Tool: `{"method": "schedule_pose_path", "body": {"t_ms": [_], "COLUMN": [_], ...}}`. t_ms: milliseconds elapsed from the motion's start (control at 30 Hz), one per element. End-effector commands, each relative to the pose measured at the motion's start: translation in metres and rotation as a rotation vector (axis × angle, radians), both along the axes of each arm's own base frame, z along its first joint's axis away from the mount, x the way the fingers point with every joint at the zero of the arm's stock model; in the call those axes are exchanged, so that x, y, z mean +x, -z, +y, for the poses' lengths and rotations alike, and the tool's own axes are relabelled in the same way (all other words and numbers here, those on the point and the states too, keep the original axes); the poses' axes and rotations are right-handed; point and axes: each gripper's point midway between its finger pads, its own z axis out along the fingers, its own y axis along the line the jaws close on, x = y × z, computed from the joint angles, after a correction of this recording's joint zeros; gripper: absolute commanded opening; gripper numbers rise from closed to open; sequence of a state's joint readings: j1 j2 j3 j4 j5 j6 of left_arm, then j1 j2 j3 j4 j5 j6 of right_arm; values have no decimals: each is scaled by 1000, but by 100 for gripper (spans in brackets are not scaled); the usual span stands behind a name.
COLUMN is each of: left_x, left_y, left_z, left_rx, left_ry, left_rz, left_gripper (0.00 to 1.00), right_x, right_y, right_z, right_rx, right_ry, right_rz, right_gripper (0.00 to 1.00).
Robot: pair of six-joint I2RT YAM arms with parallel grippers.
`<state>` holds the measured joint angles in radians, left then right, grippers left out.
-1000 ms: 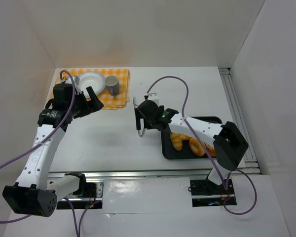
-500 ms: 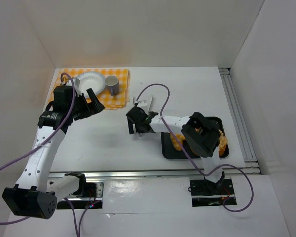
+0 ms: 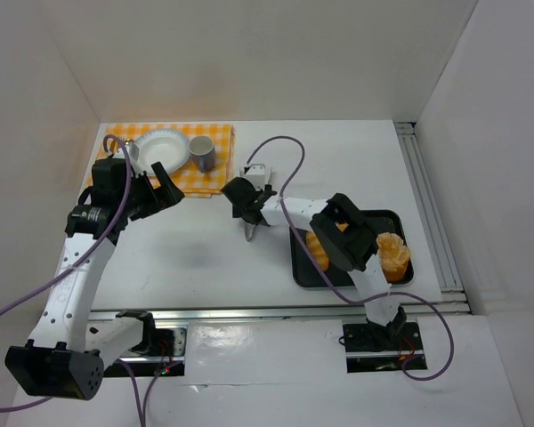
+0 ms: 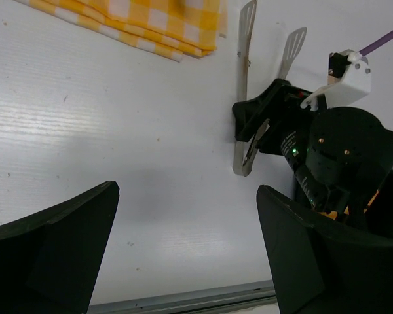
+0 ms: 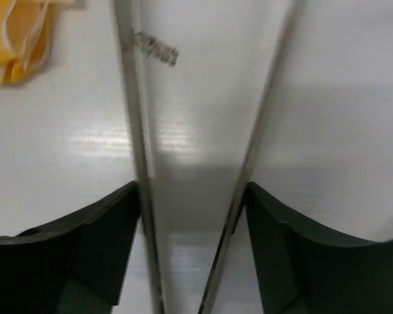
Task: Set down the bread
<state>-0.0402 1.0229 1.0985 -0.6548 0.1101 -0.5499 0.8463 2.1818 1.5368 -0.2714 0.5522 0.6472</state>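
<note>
Golden-brown bread (image 3: 319,252) lies in the black tray (image 3: 387,218) at the right, with another piece (image 3: 392,253) at its far end. My right gripper (image 3: 249,212) is left of the tray, low over metal tongs (image 3: 250,234) that lie on the table. In the right wrist view the two tong arms (image 5: 134,131) run between my fingers, each pressed against one finger; the right gripper (image 5: 193,248) is closing on them. The left wrist view shows the tongs (image 4: 243,78) with their flat ends near the cloth. My left gripper (image 3: 165,182) hangs open and empty, also (image 4: 187,242).
A yellow checked cloth (image 3: 215,178) at the back left carries a white plate (image 3: 160,147) and a grey mug (image 3: 202,153). A corner of the cloth (image 5: 13,39) shows in the right wrist view. White walls enclose the table; a rail runs along its right edge.
My right arm has come down to the tongs, and its jaws have narrowed onto the tong arms. The left gripper has shifted slightly.
</note>
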Motion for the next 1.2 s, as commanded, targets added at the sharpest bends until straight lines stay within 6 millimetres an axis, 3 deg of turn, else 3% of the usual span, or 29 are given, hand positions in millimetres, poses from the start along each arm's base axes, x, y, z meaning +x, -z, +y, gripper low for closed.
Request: {"method": "schedule_pose_path", "body": {"t_ms": [0, 100, 167, 200, 233, 267, 333, 367, 433, 467, 500, 567, 600, 733, 767, 800, 833, 967, 1167], "left_x": [-1, -1, -1, -1, -1, -1, -1, 1, 2, 2, 2, 5, 5, 6, 6, 6, 6, 7, 8], "left_y": [-9, -9, -9, -9, -9, -9, -9, -11, -15, -15, -19, -19, -19, -16, -16, -16, -16, -18, -16], "left_z": [1, 1, 1, 1, 1, 1, 0, 0, 0, 0, 0, 0, 0, -1, -1, -1, -1, -3, -7], "left_rx": [9, 9, 9, 9, 9, 9, 3, 10, 10, 10, 10, 10, 10, 12, 12, 12, 12, 7, -14], "left_ry": [13, 13, 13, 13, 13, 13, 20, 26, 26, 26, 26, 26, 26, 39, 39, 39, 39, 46, 59], "left_rz": [-37, -37, -37, -37, -37, -37, -36, -41, -50, -50, -59, -56, -56, -47, -47, -47, -47, -56, -59], "left_gripper": [100, 100, 100, 100, 100, 100, 100, 100, 100, 100, 100, 100, 100, 100, 100, 100, 100, 100, 100], "right_x": [17, 18, 23, 22, 23, 22, 15, 12, -2, -12, -24, -53, -68, -135, -148, -159, -173, -198, -209], "right_y": [8, 1, -23, -31, -43, -67, -90, -118, -138, -145, -172, -171, -191, -187, -180, -190, -187, -187, -180], "right_z": [-6, -9, -11, -12, -12, -14, -21, -28, -45, -52, -62, -92, -104, -166, -176, -185, -196, -227, -232], "right_rx": [15, -10, 11, 4, 11, 18, 7, 21, -5, -16, 2, -61, -26, -72, -76, -21, -31, -1, 21], "right_ry": [62, 52, 55, 44, 37, 23, -4, -25, -50, -64, -80, -83, -75, 4, 19, 62, 78, 197, 225], "right_rz": [-20, -26, -52, -57, -73, -97, -99, -117, -85, -70, -88, -20, -31, 107, 139, 128, 163, 187, 228], "right_gripper": [68, 42, 33, 23, 21, 19, 17, 17, 17, 17, 17, 19, 19, 23, 23, 24, 24, 40, 46]}}
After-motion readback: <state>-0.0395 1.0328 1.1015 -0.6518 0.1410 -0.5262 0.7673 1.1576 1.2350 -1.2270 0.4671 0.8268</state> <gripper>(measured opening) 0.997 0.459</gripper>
